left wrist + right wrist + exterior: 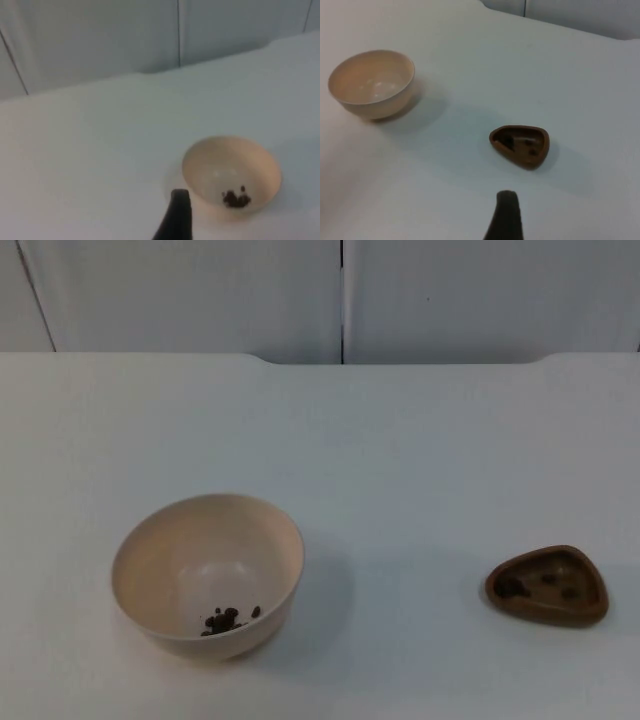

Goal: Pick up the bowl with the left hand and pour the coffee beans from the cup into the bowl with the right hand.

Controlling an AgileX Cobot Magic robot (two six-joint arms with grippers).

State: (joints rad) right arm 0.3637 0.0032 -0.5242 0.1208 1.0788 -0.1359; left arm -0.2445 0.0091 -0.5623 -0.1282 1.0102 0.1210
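A beige bowl [208,575] stands upright on the white table at the front left, with a small heap of coffee beans [228,618] on its bottom. A small brown three-cornered cup [548,585] rests on the table at the front right, with a few beans [515,587] inside. My left gripper [176,220] hangs above the table, short of the bowl [231,172] and apart from it. My right gripper [505,215] hovers short of the cup [520,145], not touching it, with the bowl [371,82] farther off. My left arm is moving; my right arm waits.
The white table [400,440] runs back to the grey partition wall [300,290]. A wide stretch of bare table top lies between bowl and cup.
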